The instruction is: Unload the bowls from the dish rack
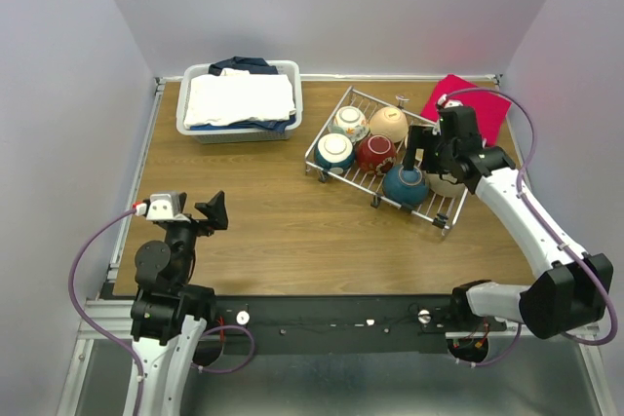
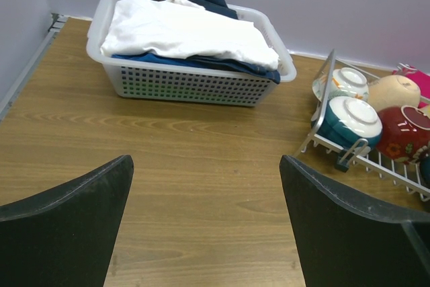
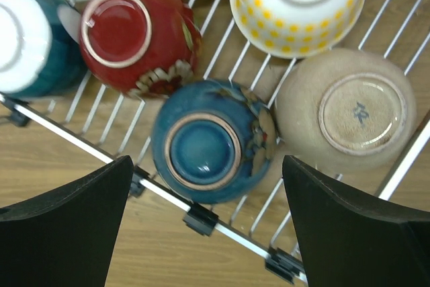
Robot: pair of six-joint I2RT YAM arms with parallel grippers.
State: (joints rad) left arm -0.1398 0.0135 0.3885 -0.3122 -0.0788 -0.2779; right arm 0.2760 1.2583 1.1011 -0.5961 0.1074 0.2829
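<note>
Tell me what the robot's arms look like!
The left arm is mostly black; the right arm has white links and black joints. A purple cable loops along each. The left gripper and right gripper have broad black fingers.

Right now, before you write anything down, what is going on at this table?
The right claw hangs open over the upturned blue bowl at the near edge of the dish rack, not gripping it. The other bowls, the red bowl among them, sit upside down in the rack too; none looks unloaded yet. The left claw is open and empty over the table, away from the rack.
</note>
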